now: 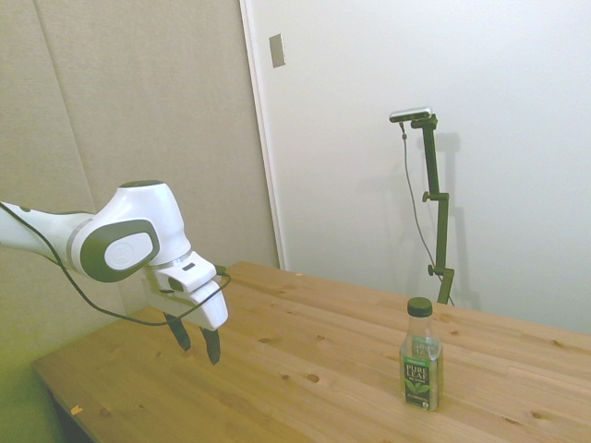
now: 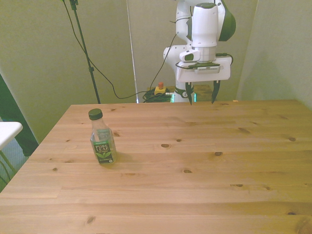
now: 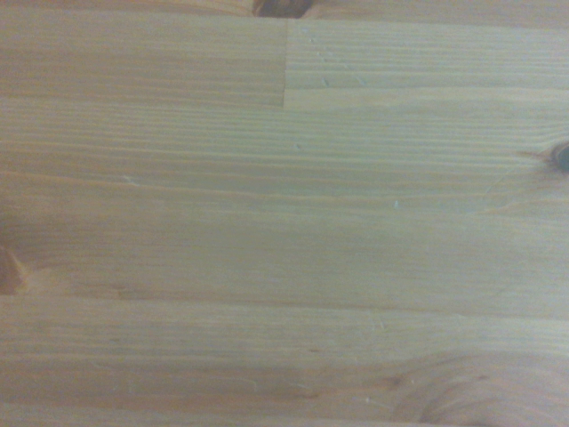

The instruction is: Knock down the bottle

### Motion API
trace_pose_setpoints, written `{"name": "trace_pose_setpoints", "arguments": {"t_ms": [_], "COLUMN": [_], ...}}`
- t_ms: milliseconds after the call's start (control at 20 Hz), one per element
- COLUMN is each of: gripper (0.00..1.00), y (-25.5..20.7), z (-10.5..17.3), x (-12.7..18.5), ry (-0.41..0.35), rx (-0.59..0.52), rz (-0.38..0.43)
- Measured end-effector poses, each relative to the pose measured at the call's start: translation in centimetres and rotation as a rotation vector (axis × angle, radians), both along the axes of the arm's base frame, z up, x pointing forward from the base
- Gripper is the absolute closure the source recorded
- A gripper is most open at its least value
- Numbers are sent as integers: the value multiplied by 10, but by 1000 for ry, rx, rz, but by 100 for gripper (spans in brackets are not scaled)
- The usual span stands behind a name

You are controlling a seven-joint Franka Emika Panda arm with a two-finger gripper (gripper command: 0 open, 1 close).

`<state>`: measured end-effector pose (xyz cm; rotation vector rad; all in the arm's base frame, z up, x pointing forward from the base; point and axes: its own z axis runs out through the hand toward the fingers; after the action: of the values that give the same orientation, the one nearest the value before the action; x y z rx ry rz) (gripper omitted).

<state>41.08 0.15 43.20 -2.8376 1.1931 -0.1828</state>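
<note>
Nearest you in the side view stands one bottle, upright on the table: clear squarish body, dark green cap and label, well apart from the gripper, whose two fingers hang spread and empty. From the front you see that single bottle toward the front view's left, with the gripper over the far edge. Your wrist view shows only wood grain.

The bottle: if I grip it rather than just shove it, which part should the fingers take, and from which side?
Judging from its pose, take the bottle by its narrow cap, coming straight down from above after moving over from the front view's right, where the gripper hangs open. It stands upright and alone on the table, and the narrow cap looks like an easier fit between the fingers than the wider body.
</note>
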Motion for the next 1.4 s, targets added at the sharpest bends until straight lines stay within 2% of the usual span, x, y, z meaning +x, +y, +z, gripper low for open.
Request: {"name": "trace_pose_setpoints", "arguments": {"t_ms": [100, 150, 400, 950, 1400], "gripper": [0, 100, 100, 100, 100], "y": [-1, -6, -59, -216, -308], "z": [-2, -3, 2, 45, 62], "x": [-1, -1, -2, -6, 32], "ry": [5, 4, -25, -101, -145], "rx": [-4, -16, -83, -91, -112], "rz": [-5, -5, -48, -167, -267]}}
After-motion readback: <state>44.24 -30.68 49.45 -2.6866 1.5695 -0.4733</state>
